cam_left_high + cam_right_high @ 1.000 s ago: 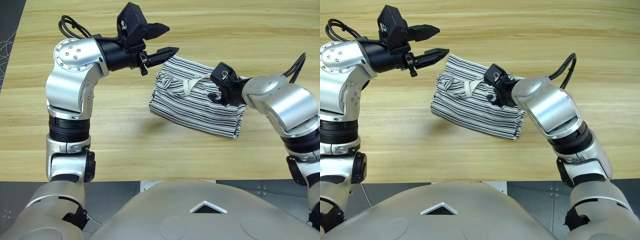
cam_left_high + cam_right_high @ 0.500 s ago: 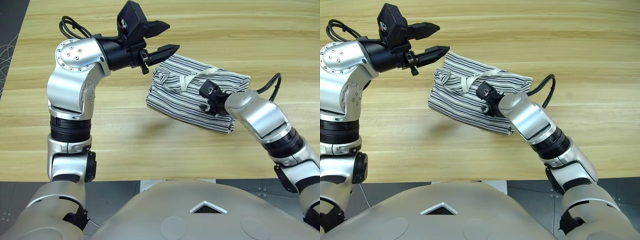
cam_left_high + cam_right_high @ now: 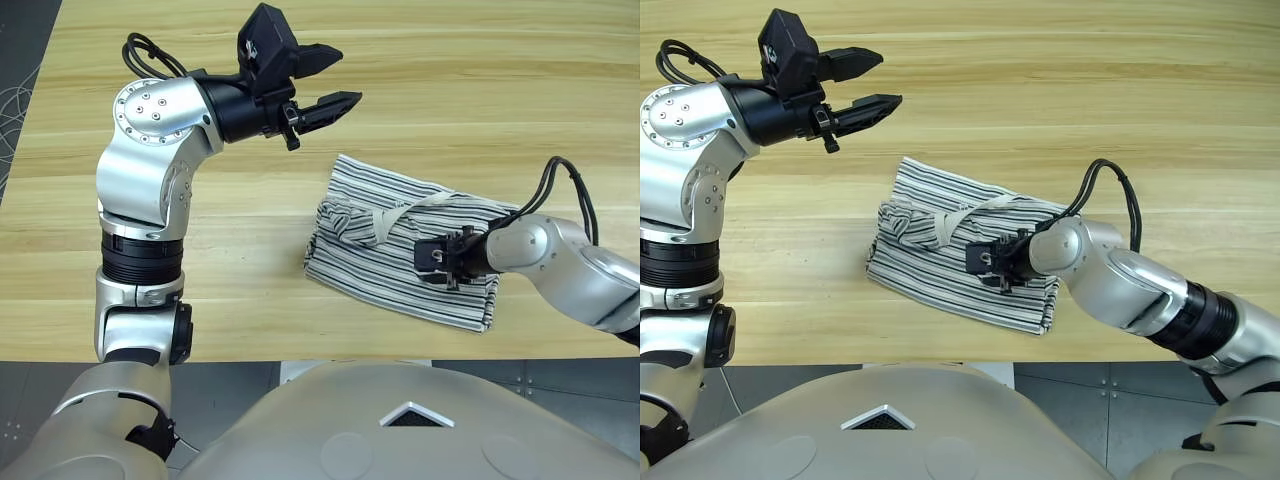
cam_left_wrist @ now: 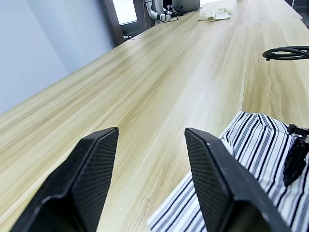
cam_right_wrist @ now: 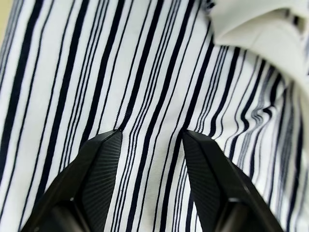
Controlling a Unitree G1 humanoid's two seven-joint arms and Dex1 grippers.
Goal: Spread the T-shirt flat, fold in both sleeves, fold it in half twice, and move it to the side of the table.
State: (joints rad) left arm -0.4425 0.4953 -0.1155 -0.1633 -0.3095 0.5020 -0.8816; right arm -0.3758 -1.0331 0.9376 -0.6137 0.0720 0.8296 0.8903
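Striped black-and-white T-shirt (image 3: 375, 265) folded into a compact, roughly rectangular bundle, lying on the light wooden table (image 3: 480, 80) toward the near edge, a little to the right of the middle. Long sides slanting across the wood, from the far-left corner down to the near-right corner. Cream neckband (image 3: 384, 222) showing on top, crossing the upper layer in the bundle's left half, with loose folds bunched beside it at the left end.

Right gripper (image 3: 452, 266) down on the right part of the bundle, its arm coming in low from the right. Fingers parted a moderate way, both tips pressing onto the top layer of striped cloth. Flat fabric lying in the gap between them, with no pinched fold to be seen in the right wrist view. Black cable (image 3: 560, 190) arching up from the right forearm just behind the gripper.

Left gripper (image 3: 346, 74) raised above the table, beyond the T-shirt and toward its left end, clear of the cloth. Fingers partly open, pointing to the right, holding nothing. Bare wood and a striped corner of the T-shirt visible past them in the left wrist view.

Toward the far end of the table, in the left wrist view, a small pale cloth (image 4: 216, 14) lying on the wood, well apart from the T-shirt and both grippers.
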